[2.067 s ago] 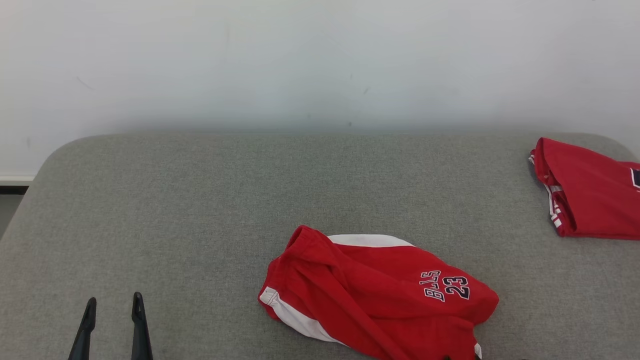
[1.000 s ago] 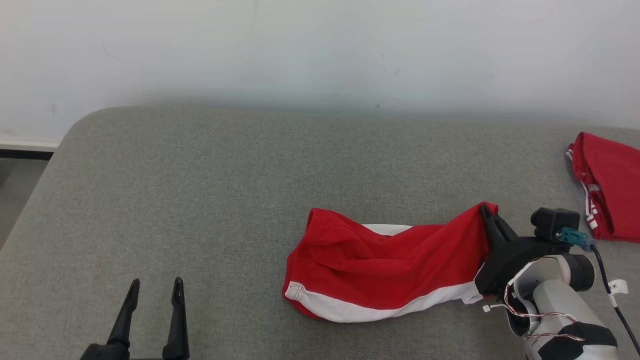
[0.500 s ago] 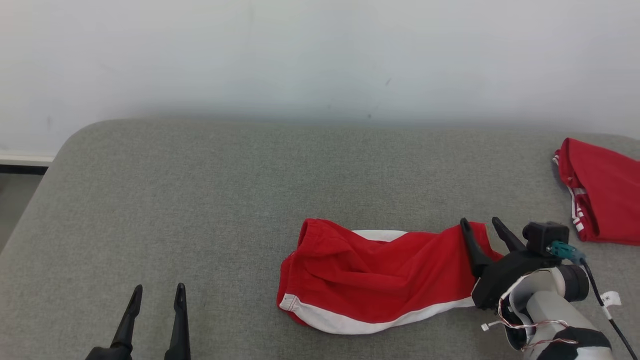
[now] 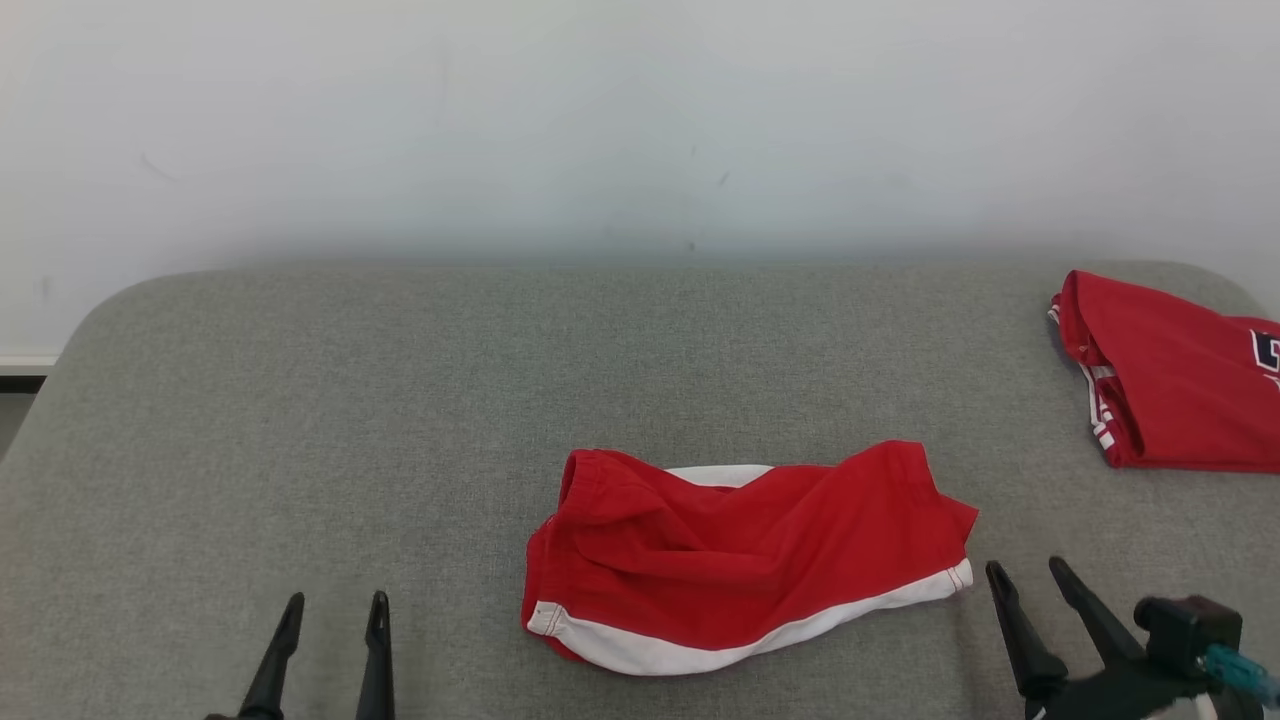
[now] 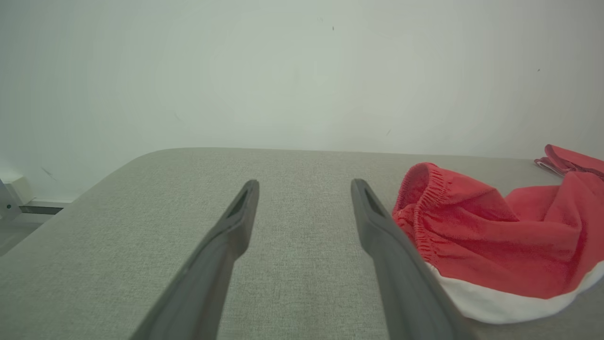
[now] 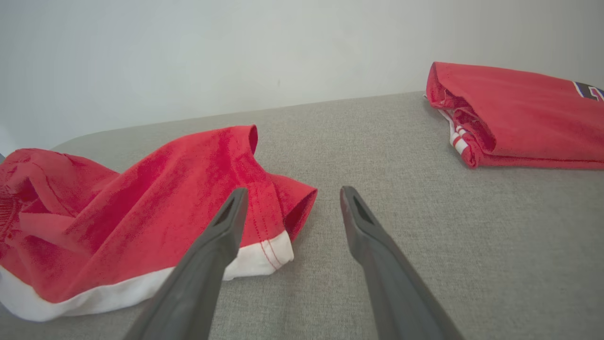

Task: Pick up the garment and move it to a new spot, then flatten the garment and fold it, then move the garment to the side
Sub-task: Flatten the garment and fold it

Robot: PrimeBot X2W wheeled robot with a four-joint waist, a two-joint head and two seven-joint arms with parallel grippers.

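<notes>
Left jaws, near edge: spread wide, empty, well left of the garment. Right jaws: spread wide, empty, just beside its right hem. Crumpled red cotton shorts with white trim (image 4: 740, 560) lie mid grey fabric-covered desk (image 4: 300, 400), between both jaws, unheld. Judged: relocation seemingly done; flattening, folding, moving aside remain. Far right: folded red garment (image 4: 1170, 380)

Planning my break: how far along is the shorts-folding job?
Done, at most: the move, since the red shorts lie on the grey pad with nothing gripping them. In hand: nothing; left tool and right tool are open, the right one beside the shorts. To do: flattening, as the shorts are rumpled, then folding and moving aside, perhaps by the folded red garment far right.
</notes>
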